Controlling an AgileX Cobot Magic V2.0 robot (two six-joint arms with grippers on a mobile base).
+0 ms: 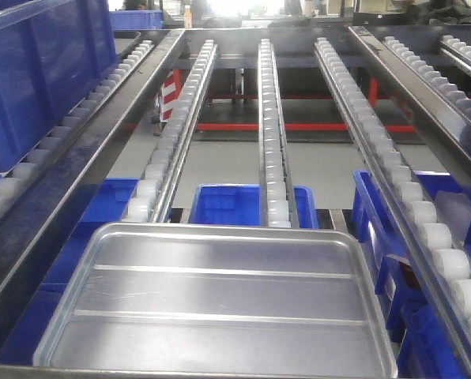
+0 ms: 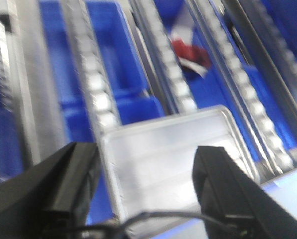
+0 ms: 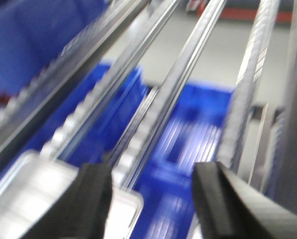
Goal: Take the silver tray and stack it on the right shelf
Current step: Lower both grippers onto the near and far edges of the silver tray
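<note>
The silver tray [image 1: 220, 292], shiny with two long ridges, lies flat at the near end of a sloped roller rack [image 1: 271, 118], on its white-roller tracks. Neither gripper shows in the front view. In the blurred left wrist view my left gripper [image 2: 146, 164] is open and empty, its black fingers [image 2: 71, 174] spread well short of the tray [image 2: 173, 149]. A pale shiny strip [image 2: 288, 191] runs along the tray's near edge; no screw shows. In the blurred right wrist view my right gripper [image 3: 151, 174] is open and empty, over the tray's right corner [image 3: 19, 194] and a blue bin.
Blue plastic bins [image 1: 220, 201] stand under the rack, one holding something red [image 2: 191, 52]. A large blue crate [image 1: 38, 55] sits on the neighbouring track at the left. Another roller rack [image 1: 449, 87] runs at the right, behind a dark steel side rail [image 1: 409, 87].
</note>
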